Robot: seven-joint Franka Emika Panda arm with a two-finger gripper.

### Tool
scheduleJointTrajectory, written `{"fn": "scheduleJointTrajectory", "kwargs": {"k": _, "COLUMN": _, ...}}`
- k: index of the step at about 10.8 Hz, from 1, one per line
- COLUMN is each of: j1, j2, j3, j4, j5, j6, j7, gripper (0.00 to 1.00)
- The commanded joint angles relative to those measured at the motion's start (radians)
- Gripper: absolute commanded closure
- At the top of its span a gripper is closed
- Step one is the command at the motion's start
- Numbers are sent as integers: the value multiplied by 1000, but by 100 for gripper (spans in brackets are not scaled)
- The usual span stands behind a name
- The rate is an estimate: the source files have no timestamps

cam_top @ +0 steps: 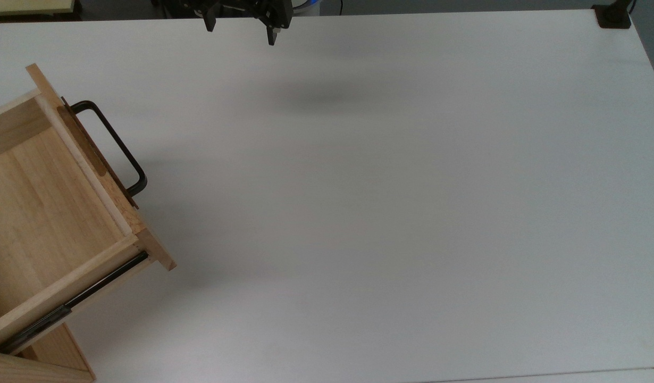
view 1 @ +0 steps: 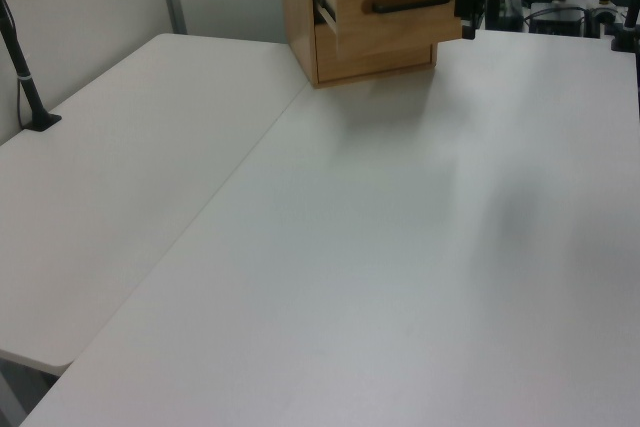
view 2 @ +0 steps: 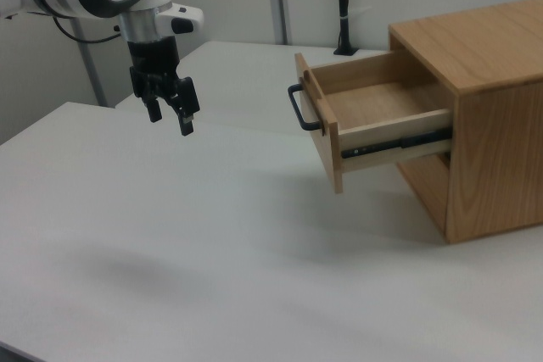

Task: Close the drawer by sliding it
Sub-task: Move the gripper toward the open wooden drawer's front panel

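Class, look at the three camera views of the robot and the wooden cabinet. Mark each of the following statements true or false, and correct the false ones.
1. The drawer is pulled out of the cabinet. True.
2. The gripper is clamped on the drawer's handle. False: it hangs in the air, apart from the handle, with nothing between its open fingers.
3. The drawer holds several tools. False: in the top view and the right view its inside looks empty.
4. The handle is a black bar on the drawer's front. True.
5. The cabinet stands on a white table. True.
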Motion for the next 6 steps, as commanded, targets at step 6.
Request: {"fn": "scheduleJointTrajectory", "kwargs": {"k": 6, "j1": 19, "j2": 6, "j3": -20, "j4": 16, "j5": 20, "j6": -1, "j7": 27, "gripper": 0}}
